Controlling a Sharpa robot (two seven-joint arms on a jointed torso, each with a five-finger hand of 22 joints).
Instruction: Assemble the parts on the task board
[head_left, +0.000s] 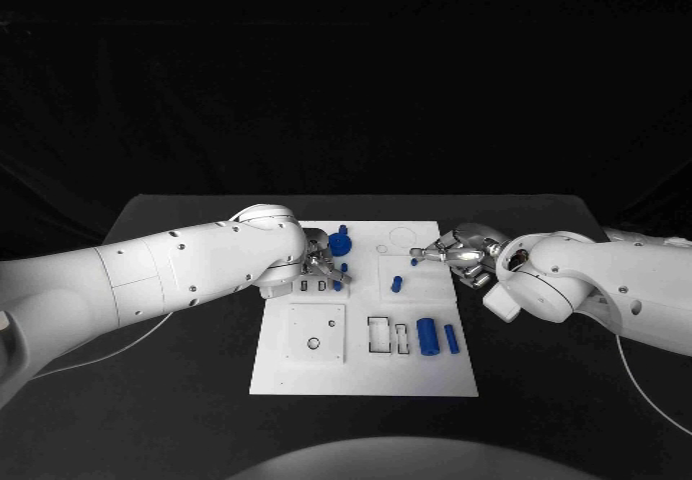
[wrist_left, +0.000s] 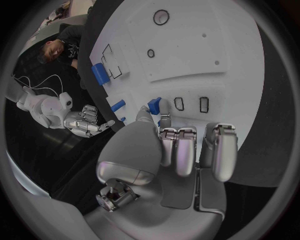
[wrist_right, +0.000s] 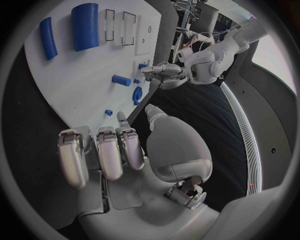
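The board (head_left: 364, 375) lies flat in the middle of the black table (head_left: 173, 400), a white plate with outlined slots and a raised square panel (head_left: 316, 332) on its near left part. No brand, label or writing can be read on the board, the parts or the arms.

The left hand (head_left: 315, 268) is over the board's left edge, beside a row of small slots. In the left wrist view its fingers (wrist_left: 178, 150) lie side by side, curled down toward the board, and a small blue piece (wrist_left: 155, 105) sits at the tips of thumb and finger. It appears to be pinched there, but I cannot tell for sure. A round blue part (head_left: 340, 242) lies just beyond this hand, near the board's far edge.

The right hand (head_left: 459, 254) hovers at the board's right edge, far side. Its fingers (wrist_right: 100, 150) are slightly curled, apart from the thumb, with nothing between them. A tiny blue piece (head_left: 414, 263) lies just off its fingertips, and a short blue peg (head_left: 397, 284) lies nearer the board's middle.

On the near right part of the board a thick blue cylinder (head_left: 428, 335) and a thin blue bar (head_left: 451, 339) lie side by side, next to two tall rectangular slots (head_left: 378, 336).
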